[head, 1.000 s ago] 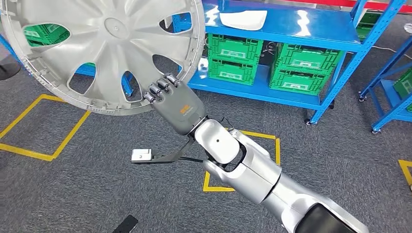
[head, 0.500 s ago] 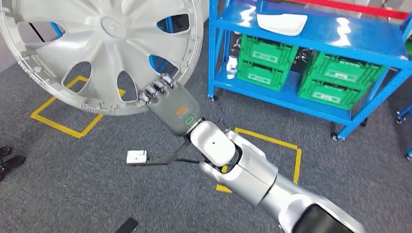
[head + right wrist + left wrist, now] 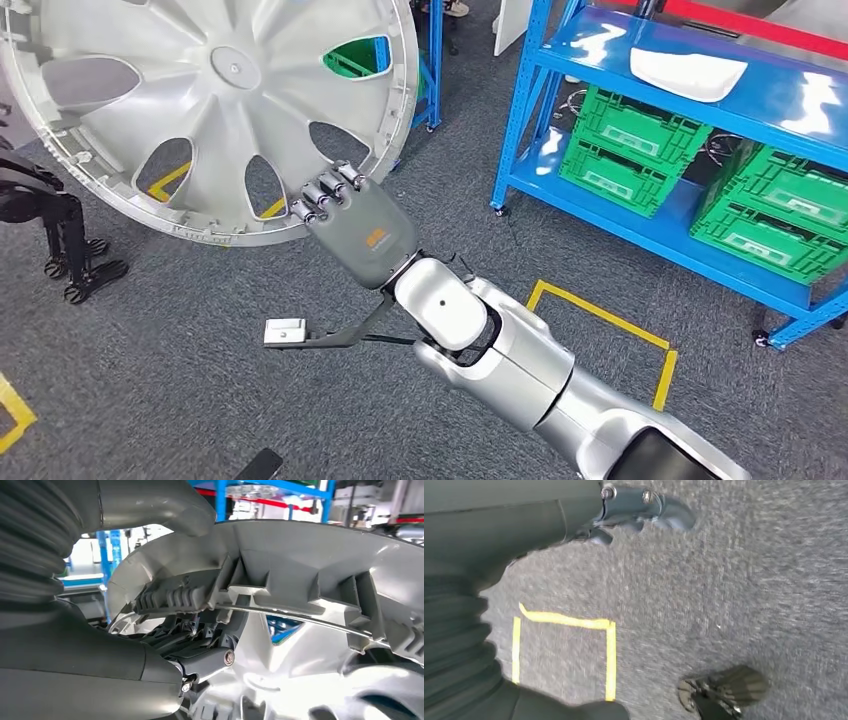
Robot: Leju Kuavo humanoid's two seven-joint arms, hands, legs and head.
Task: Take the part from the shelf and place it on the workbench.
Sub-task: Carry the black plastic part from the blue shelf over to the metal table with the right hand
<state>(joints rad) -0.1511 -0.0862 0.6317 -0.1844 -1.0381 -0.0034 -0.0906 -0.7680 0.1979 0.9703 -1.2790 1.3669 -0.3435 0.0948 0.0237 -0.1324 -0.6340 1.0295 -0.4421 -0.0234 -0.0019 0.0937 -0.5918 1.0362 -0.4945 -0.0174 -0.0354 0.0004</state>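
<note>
Head view, far left: black legged robot standing on the grey carpet floor (image 3: pixel 170 400), partly behind the wheel cover's rim. Silver wheel cover (image 3: pixel 215 110) fills the upper left, held up off the floor, tilted, inner ribbed side toward the camera, cut-outs showing floor and yellow floor tape (image 3: pixel 605 320) through them. Right hand (image 3: pixel 350 225) grips its lower rim: fingers (image 3: pixel 325 190) curled together over the edge, thumb on the other side; right wrist view confirms, fingers (image 3: pixel 200 635) hooked behind the rim of the cover (image 3: pixel 310 580) and the thumb pressing on top. Small white block on a black bracket (image 3: pixel 290 330) sticks out below the right forearm. Further right, blue shelf rack (image 3: pixel 600 110) with green crates (image 3: pixel 625 145) on the lower level and a white curved part (image 3: pixel 688 73) on the upper one. Left hand (image 3: pixel 639 510) in the left wrist view hangs over carpet and tape; can't tell its finger state.
</note>
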